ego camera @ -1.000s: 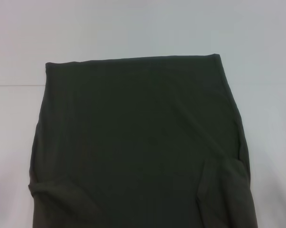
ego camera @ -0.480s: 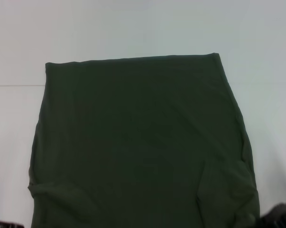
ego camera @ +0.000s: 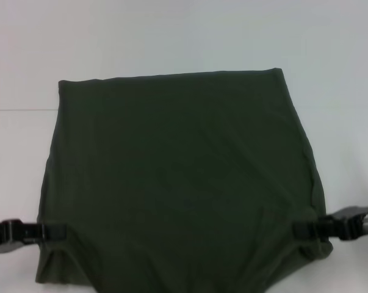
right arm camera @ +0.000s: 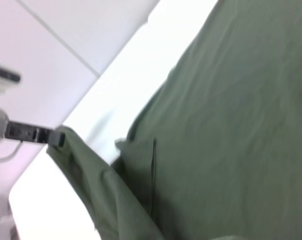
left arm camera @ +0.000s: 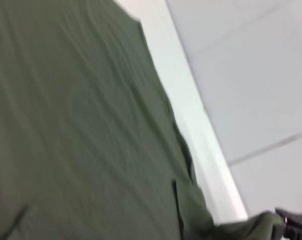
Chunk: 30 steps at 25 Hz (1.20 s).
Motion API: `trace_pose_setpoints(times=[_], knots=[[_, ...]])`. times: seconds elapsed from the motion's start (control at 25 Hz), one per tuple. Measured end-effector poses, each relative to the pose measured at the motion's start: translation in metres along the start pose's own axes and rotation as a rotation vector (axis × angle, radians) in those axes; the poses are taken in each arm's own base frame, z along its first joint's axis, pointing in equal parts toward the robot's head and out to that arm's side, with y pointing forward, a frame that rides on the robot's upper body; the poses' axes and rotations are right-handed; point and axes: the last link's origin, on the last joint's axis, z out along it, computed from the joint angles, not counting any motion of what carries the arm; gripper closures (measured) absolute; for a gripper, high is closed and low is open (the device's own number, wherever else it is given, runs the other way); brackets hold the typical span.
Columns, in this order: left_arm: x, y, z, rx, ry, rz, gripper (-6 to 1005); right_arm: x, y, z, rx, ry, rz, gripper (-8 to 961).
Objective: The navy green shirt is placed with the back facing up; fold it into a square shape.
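Item: navy green shirt [ego camera: 184, 177], plain side up, far part flat on the white desk [ego camera: 171, 36], near end lifted, lying between the two hands. Left hand [ego camera: 52, 232] and right hand [ego camera: 306, 228]: each clamped on a near-corner side edge, cloth bunched there. Handling advice: lift both corners level and carry them evenly toward the far hem. Obstructions: none seen beyond either hand.
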Motion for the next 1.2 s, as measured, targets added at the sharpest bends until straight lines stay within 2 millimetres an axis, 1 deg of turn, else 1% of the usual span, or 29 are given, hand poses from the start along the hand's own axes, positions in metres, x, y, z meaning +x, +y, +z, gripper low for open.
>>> trace_pose_setpoints(times=[0.2, 0.36, 0.52, 0.84, 1.12, 1.2], knots=[[0.002, -0.008, -0.007, -0.008, 0.138, -0.042, 947, -0.002, -0.007, -0.013, 0.021, -0.143, 0.003, 887], [0.003, -0.01, -0.01, -0.025, 0.218, -0.066, 947, 0.003, -0.014, -0.016, 0.037, -0.253, 0.015, 886], [0.004, -0.014, -0.01, -0.023, 0.27, -0.08, 947, 0.01, -0.022, -0.011, 0.049, -0.331, 0.034, 887], [0.01, -0.025, -0.008, 0.014, 0.382, -0.104, 947, 0.018, -0.036, 0.004, 0.144, -0.393, 0.061, 887], [0.015, -0.029, -0.001, 0.027, 0.422, -0.101, 947, 0.009, -0.042, 0.007, 0.19, -0.48, 0.055, 886], [0.02, -0.028, 0.003, 0.02, 0.439, -0.084, 947, 0.005, -0.043, 0.007, 0.198, -0.5, 0.054, 886]])
